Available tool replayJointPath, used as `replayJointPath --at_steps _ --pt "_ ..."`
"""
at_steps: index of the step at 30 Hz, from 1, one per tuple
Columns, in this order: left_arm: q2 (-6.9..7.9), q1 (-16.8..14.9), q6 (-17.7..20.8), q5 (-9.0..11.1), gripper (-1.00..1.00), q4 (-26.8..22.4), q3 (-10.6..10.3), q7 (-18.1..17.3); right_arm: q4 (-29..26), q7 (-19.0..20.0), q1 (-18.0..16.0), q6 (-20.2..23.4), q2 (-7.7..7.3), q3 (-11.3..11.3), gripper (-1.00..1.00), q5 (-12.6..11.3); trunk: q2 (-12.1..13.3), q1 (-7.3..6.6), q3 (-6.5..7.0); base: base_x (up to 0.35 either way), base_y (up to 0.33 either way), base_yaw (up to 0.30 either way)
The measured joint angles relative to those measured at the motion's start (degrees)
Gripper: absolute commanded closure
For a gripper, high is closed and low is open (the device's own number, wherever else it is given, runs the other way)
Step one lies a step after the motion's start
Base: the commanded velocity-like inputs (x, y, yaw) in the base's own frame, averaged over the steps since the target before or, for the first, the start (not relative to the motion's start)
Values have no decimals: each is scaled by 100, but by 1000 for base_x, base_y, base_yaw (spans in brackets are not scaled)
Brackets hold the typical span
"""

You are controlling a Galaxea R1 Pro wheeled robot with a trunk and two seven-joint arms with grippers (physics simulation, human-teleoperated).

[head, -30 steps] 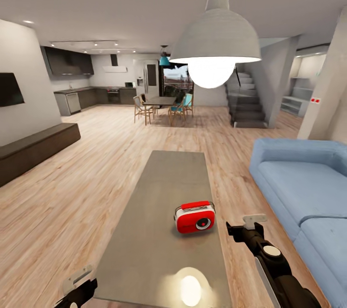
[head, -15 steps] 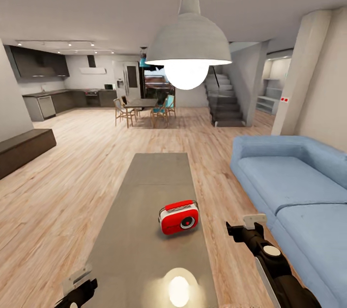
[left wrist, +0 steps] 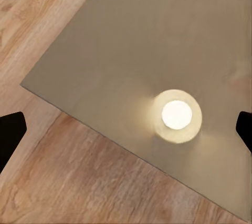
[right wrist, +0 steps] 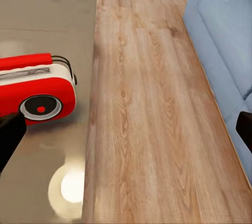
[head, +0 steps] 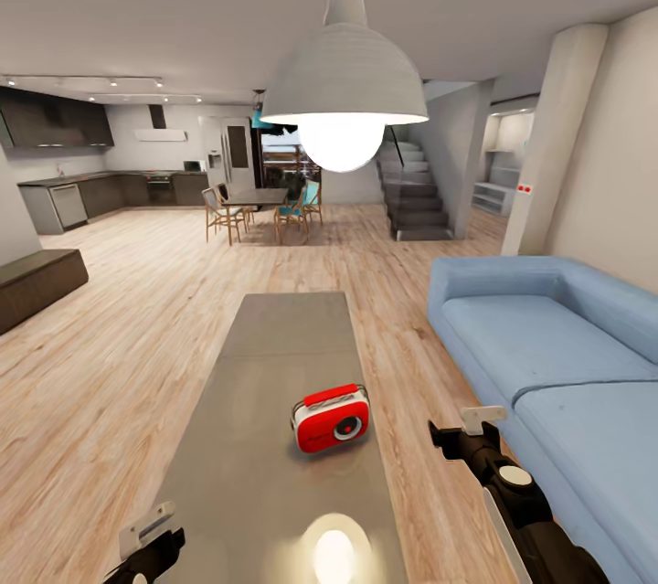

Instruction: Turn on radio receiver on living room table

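Whole head view swung since a second ago: camera moved, not the furniture. Television wall gone off the picture at 9 o'clock; more of the blue sofa [head: 548, 337] and a beige column [head: 553, 136] come in at 3 o'clock. Pendant lamp [head: 343, 77] now nearer the centre line at 12 o'clock. Radio receiver [head: 332, 419] drifted in the picture toward 9 o'clock, along with the table [head: 265, 438]; arms hold the same spots in the picture.

Radio receiver standing upright on the grey table top, nearer the table's sofa-side edge, dial facing the robot. Seen from the right gripper [head: 466, 430] in the head view, at about 9 o'clock, near but apart, with the table edge and a strip of wood floor [head: 128, 319] between. In the right wrist view, radio receiver [right wrist: 35, 93] beside one dark fingertip [right wrist: 10, 134], the other fingertip at the opposite picture edge: fingers spread wide, nothing between them.

Left gripper [head: 146, 540] low at 7 o'clock of the head view, beside the table's near corner. In the left wrist view, dark fingertips [left wrist: 9, 132] at opposite picture edges, spread wide and empty, over the table [left wrist: 131, 40] corner and a round lamp reflection [left wrist: 177, 115].

Dining table with chairs [head: 260, 205], kitchen and staircase [head: 416, 200] far off toward 12 o'clock.
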Motion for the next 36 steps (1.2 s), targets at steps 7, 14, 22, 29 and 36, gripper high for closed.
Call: replayJointPath --at_steps 7,14,22,29,36 --pt "0 -1 0 0 -100 0 0 0 0 -1 0 1 0 0 -100 3 0 0 0 319 7 0" --pt "0 -1 0 0 -100 0 -1 0 0 1 0 -5 0 10 -100 22 0 0 0 262 1 0" --pt "0 -1 0 0 -100 0 -6 0 0 -5 0 -18 0 9 -100 26 0 0 0 16 0 0" --pt "0 0 0 0 -100 0 -2 0 0 -12 0 -408 0 16 -100 -5 0 0 0 9 0 0" --pt "0 1 0 0 -100 0 -3 4 0 -3 0 -432 0 24 -100 -9 0 0 0 144 0 0"
